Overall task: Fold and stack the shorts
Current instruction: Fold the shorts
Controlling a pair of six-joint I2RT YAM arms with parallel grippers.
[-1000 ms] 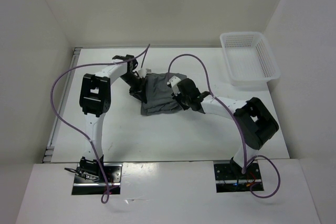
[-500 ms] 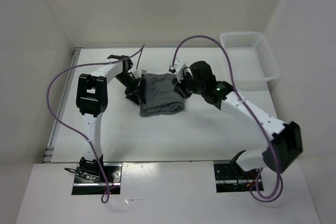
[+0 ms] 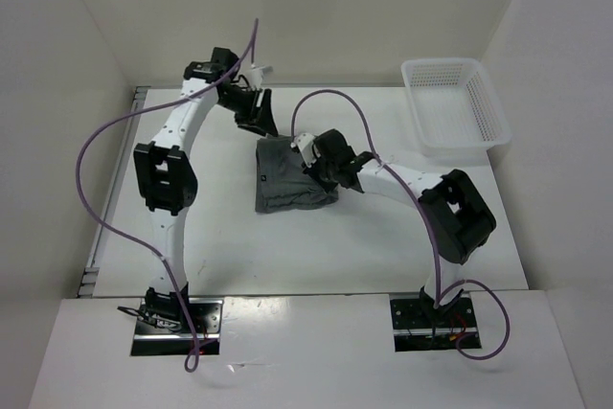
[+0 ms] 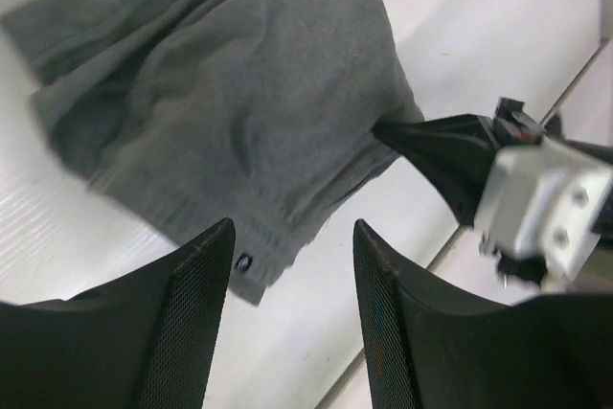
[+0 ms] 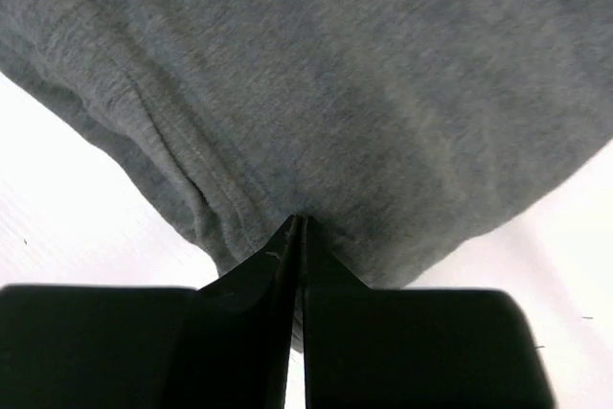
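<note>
The grey shorts (image 3: 287, 179) lie folded in a rough rectangle in the middle of the white table. My right gripper (image 3: 306, 160) sits low at their right edge. In the right wrist view its jaws are pressed together (image 5: 299, 219), with the tips over the shorts (image 5: 335, 74) and nothing pinched between them. My left gripper (image 3: 261, 114) hangs above the table behind the shorts' back-left corner, clear of them. In the left wrist view it stands open (image 4: 292, 232) with nothing between its fingers. Below it lie the shorts (image 4: 239, 93), and the right gripper (image 4: 431, 150) is at their edge.
A white mesh basket (image 3: 460, 147) stands at the back right corner of the table. White walls close in the table at the left, back and right. Purple cables loop above both arms.
My left gripper opened, let go of the shorts and lifted toward the back. My right gripper closed at the shorts' right edge while that arm shifted.
</note>
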